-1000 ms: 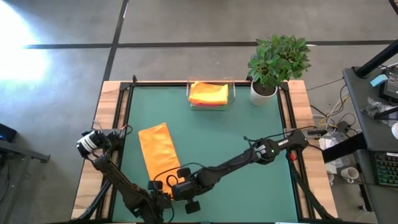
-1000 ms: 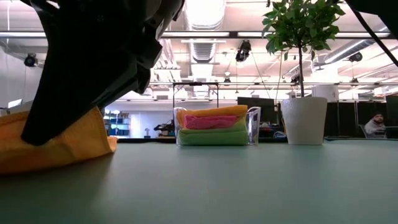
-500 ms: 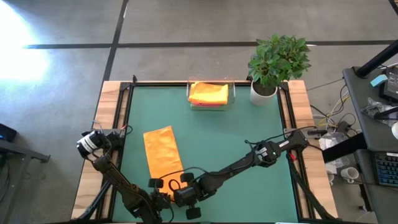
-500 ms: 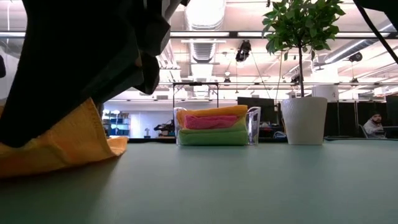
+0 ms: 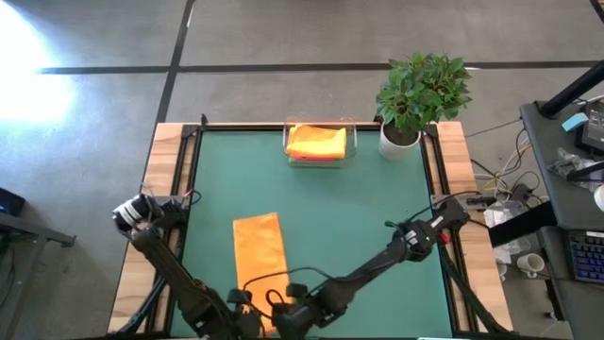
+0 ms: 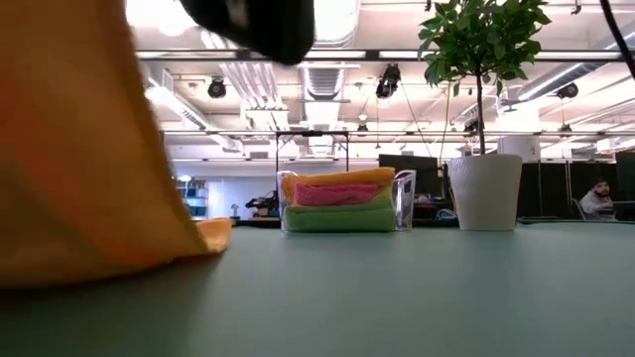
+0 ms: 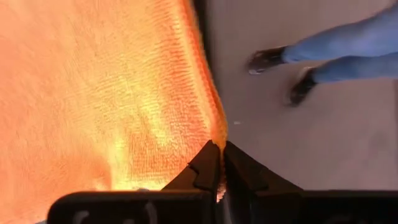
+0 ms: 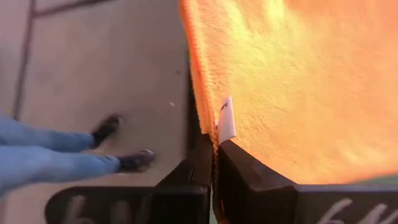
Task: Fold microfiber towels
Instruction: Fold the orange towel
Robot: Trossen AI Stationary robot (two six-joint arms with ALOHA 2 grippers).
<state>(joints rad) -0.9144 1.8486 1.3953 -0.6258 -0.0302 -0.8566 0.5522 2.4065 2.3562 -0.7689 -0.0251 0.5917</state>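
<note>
An orange microfiber towel (image 5: 259, 253) lies as a long strip on the green table. Its far end (image 6: 212, 234) rests on the table and its near end is raised, filling the left of the low view (image 6: 69, 149). My left gripper (image 7: 221, 160) and my right gripper (image 8: 214, 152) are both shut on that near end, side by side at the table's near edge (image 5: 243, 304) (image 5: 288, 310). More folded towels, orange on top, then pink and green (image 6: 337, 203), are stacked in a clear tray (image 5: 319, 142) at the far edge. My left gripper pinches the orange towel's near end at one side edge (image 7: 214, 135) between its two shut fingers, slanting down from the left. The cloth runs away from the fingers toward the table; how many layers, I cannot tell. My right gripper pinches the near end at the other side edge (image 8: 206, 127), right beside a small white tag (image 8: 225, 120), between its two shut fingers, slanting down from the right. This end is lifted off the table, while the far end lies on it.
A potted plant in a white pot (image 5: 415, 99) stands at the far right corner. Bare green table surface (image 5: 377, 198) stretches to the right of the towel. A person's legs (image 7: 336, 53) show on the floor beyond the table's near edge.
Both grippers have moved toward the table's near edge and upward. The orange towel has slid toward the near edge and a little to the right. Its near end has risen off the table, while its far end stays down.
</note>
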